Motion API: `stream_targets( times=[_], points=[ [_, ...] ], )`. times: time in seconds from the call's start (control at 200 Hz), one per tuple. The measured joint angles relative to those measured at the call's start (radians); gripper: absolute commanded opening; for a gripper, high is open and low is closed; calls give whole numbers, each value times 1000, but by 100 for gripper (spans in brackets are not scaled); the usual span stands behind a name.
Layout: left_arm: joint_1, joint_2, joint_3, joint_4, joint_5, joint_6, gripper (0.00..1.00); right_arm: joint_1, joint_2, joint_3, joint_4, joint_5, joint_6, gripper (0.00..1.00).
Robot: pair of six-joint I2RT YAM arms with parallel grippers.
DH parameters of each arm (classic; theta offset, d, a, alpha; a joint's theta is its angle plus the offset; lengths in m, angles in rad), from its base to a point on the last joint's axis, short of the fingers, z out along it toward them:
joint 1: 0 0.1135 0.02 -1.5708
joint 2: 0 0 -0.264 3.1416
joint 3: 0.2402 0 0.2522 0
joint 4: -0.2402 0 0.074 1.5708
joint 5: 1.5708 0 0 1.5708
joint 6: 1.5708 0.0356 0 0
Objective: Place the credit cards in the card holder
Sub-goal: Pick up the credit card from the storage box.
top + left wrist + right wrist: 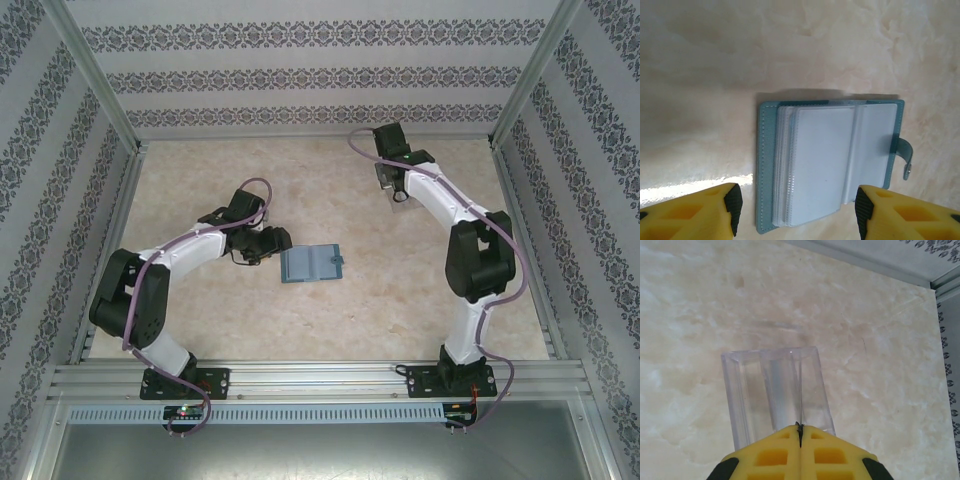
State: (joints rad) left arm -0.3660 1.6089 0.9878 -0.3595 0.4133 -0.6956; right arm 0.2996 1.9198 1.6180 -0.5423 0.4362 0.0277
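Note:
The teal-blue card holder [312, 264] lies open at the table's middle, its clear pockets [820, 160] facing up and its clasp strap at the right. My left gripper [797, 205] hovers open over its near edge, one finger on each side, touching nothing. In the top view that gripper [275, 243] is just left of the holder. Far back, my right gripper [800, 426] is shut at the mouth of the clear plastic box [755, 395]. A thin credit card [801, 390], seen edge-on as a fine line, runs from between its fingertips into the box.
The clear box stands under the right gripper [398, 188] near the back of the marbled table [430, 300]. Patterned walls and metal rails close in all sides. Bare tabletop lies between the two arms and in front of the holder.

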Motion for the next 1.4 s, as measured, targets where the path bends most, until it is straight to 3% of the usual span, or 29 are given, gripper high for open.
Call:
stream_targets(
  times=[0.23, 0.37, 0.505, 0.625, 0.724, 0.934, 1.154, 1.399],
  points=[
    [0, -35, 14, -9, 3, -1, 64, 2, -85, -73, 9, -61, 2, 0],
    [0, -67, 19, -22, 4, -16, 65, 34, -195, -202, 76, -152, 5, 0],
    [0, -99, 76, -112, -1, -52, 65, 112, -402, -425, 226, -278, 58, 0],
    [0, -148, 150, -172, -12, -77, 79, 203, -603, -626, 396, -411, 100, 0],
    [0, -218, 163, -186, -27, -106, 85, 269, -676, -700, 481, -485, 85, 0],
    [0, -280, 168, -180, 2, -190, 84, 390, -708, -815, 598, -614, 65, 0],
    [0, -302, 106, -97, 63, -203, 84, 380, -635, -820, 658, -737, 293, 0],
    [-1, -361, -59, 121, 156, -147, 82, 243, -604, -826, 743, -899, 667, 0]
  ],
)
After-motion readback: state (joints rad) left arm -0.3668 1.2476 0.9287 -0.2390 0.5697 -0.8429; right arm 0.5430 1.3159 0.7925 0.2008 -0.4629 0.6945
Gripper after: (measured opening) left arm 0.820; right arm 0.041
